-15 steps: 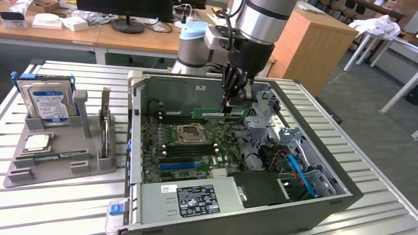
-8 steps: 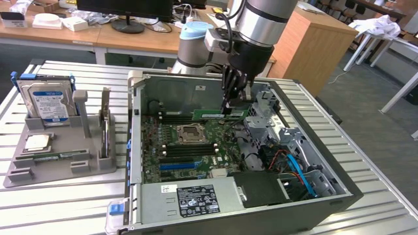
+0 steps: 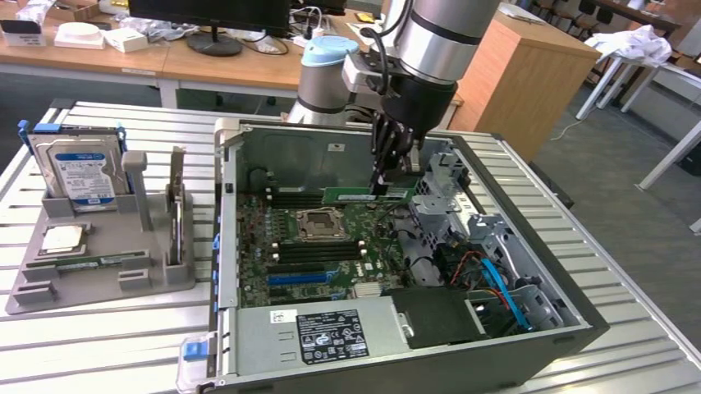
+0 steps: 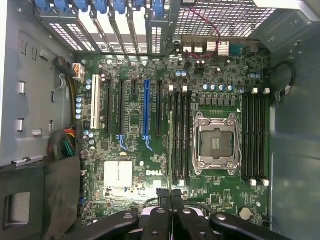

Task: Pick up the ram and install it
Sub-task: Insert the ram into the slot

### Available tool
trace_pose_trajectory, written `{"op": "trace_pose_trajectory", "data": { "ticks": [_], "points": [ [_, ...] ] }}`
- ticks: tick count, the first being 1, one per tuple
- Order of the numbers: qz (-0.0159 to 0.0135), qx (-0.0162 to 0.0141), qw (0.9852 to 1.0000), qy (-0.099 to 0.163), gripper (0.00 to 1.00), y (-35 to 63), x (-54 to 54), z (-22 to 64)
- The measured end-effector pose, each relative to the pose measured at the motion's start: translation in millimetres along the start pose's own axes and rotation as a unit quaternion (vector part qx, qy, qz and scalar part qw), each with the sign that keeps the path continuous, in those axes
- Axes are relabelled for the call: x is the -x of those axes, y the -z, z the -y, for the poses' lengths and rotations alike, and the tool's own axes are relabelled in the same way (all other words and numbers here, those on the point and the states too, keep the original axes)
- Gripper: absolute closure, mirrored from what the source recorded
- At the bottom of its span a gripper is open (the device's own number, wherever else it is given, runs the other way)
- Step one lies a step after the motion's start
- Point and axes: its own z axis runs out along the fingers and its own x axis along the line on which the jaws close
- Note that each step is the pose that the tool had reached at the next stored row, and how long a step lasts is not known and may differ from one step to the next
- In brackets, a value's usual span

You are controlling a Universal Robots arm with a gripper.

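Exterior view: ram (image 3: 346, 194) pinched in gripper (image 3: 386, 187).

The exterior view's top edge cuts off the arm (image 3: 438, 41). The pincer (image 3: 385, 187) hides the stretch of the ram (image 3: 348, 194) it clamps. From the wrist the ram is edge-on, chips unseen. The print on the power supply label (image 3: 332, 336) is too small to read.

The worktop (image 3: 98, 345) is pale ribbed metal with a dull sheen, and the computer case (image 3: 526, 353) on it is matt dark-grey sheet metal. The tray (image 3: 66, 287) looks like matt grey plastic. The ram (image 3: 367, 195) and motherboard (image 4: 150, 170) are smooth green board, the claw (image 4: 171, 195) matt black.
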Motion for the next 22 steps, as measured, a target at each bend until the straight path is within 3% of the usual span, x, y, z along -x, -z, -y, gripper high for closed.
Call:
{"op": "trace_pose_trajectory", "data": {
  "ticks": [17, 20, 22],
  "points": [
    [0.0000, 0.0000, 1.0000, 0.000, 0.89, -12.9, -0.1, 1.0],
    [0.0000, 0.0000, 1.0000, 0.000, 0.89, -24.2, -0.3, 1.7],
    [0.0001, 0.0000, 1.0000, 0.000, 0.89, -26.0, -0.3, 1.8]
  ]
}}
